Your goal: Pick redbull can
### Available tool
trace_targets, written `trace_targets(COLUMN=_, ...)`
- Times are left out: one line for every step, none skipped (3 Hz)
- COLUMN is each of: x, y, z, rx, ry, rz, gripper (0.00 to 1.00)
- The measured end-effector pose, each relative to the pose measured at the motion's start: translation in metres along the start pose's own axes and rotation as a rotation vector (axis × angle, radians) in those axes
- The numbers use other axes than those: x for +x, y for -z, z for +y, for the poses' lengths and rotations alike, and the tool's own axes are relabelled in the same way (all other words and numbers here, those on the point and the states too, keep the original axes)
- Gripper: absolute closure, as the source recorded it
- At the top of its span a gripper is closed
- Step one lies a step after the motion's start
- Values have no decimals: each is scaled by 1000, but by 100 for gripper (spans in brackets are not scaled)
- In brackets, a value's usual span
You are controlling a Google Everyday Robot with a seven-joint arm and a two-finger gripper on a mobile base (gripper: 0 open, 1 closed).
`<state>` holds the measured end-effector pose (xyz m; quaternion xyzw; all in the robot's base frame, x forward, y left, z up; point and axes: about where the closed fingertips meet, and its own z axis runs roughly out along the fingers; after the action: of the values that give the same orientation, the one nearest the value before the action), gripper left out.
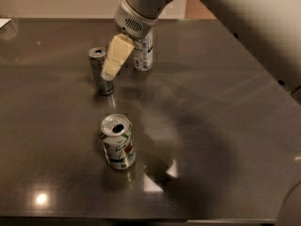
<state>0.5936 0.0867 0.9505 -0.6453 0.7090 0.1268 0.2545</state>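
The redbull can (99, 69) stands upright on the dark table (216, 126) at the left middle; it is slim, silver and blue, with a silver top. My gripper (111, 68) hangs from the arm at the top centre, its cream fingers (117, 55) pointing down-left, right next to the can's right side near its top. I cannot tell whether it touches the can.
A wider white can (118, 141) with green and red marks stands open-topped in front of the redbull can. A clear plastic bottle (143, 51) stands behind the gripper, partly hidden by the wrist. The arm covers the upper right. The table's front edge runs along the bottom.
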Motion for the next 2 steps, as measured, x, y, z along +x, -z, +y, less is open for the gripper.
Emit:
trace_targets(x=-12, y=-16, z=0, rx=-25, ry=-2, rz=-16, gripper=0)
trace_targets(x=-20, y=-29, z=2, rx=-50, ry=5, rz=-21, gripper=0)
